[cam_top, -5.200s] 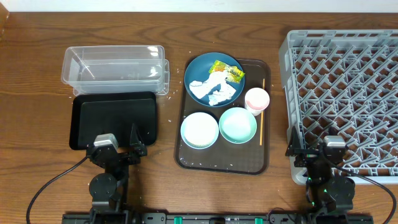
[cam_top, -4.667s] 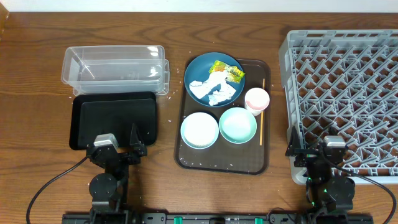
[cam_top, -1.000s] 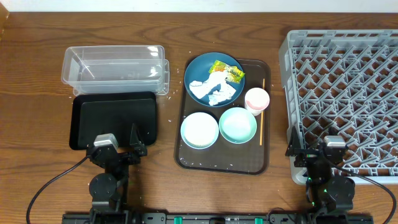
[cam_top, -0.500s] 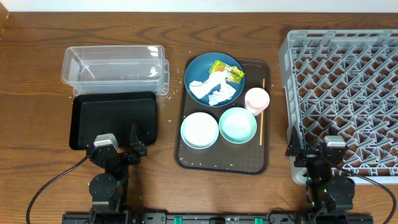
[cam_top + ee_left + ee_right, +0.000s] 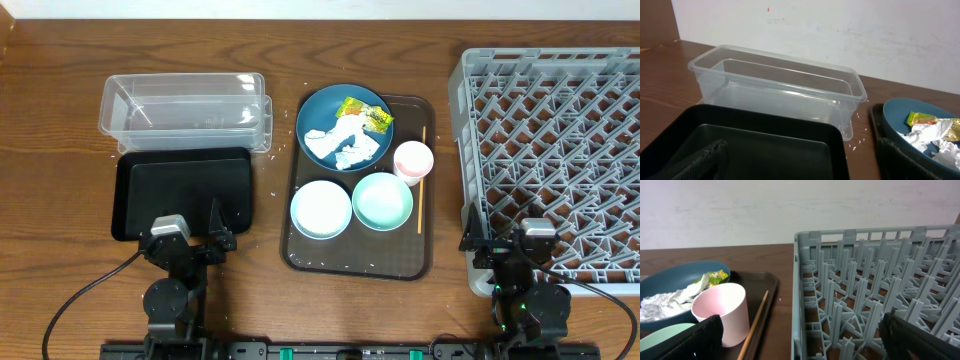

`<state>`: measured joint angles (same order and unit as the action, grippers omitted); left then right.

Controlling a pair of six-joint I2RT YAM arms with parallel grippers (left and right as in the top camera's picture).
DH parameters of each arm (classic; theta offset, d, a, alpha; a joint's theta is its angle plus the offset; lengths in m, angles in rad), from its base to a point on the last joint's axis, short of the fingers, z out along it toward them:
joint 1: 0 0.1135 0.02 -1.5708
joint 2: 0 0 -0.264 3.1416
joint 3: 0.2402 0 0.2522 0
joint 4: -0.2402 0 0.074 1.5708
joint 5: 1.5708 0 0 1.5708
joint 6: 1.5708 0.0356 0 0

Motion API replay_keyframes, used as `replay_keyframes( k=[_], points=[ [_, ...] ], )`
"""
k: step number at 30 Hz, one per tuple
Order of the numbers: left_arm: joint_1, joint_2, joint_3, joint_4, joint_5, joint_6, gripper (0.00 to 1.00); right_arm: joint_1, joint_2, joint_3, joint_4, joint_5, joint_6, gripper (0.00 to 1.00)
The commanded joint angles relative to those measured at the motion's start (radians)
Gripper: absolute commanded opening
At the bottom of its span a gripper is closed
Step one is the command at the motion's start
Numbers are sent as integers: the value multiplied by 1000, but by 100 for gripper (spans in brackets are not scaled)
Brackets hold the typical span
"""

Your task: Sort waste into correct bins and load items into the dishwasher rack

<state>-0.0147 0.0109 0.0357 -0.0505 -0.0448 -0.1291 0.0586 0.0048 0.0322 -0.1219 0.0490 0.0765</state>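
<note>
On the brown tray [image 5: 360, 258] sat a plate [image 5: 318, 118] holding napkins [image 5: 345, 145] and a wrapper [image 5: 365, 114], a white bowl [image 5: 321, 209], a mint bowl [image 5: 382, 200], a cup [image 5: 413, 158] and a chopstick [image 5: 421, 190]. The tub [image 5: 180, 86] and black tray [image 5: 185, 190] lay to its left, the rack [image 5: 560, 120] to its right. The left end effector [image 5: 190, 238] and right end effector [image 5: 505, 245] gaped wide, both empty.

Dishwasher rack [image 5: 550, 140] partly off-frame, rightward

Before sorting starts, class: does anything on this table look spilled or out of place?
Yes: small white grains lie scattered on the bare wood between the clear tub and the brown tray, outside any container. Nothing else looks tipped or broken.
</note>
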Motion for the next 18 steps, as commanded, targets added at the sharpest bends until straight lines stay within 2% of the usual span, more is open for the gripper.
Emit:
replay_keyframes(
  k=[1,18],
  points=[
    [5,-5,-32,-15,-19,17,95,3,2,-3,-1,3,12,99],
    [5,-2,-26,-16,10,16,95,2,2,3,36,-1,21,99]
  ],
)
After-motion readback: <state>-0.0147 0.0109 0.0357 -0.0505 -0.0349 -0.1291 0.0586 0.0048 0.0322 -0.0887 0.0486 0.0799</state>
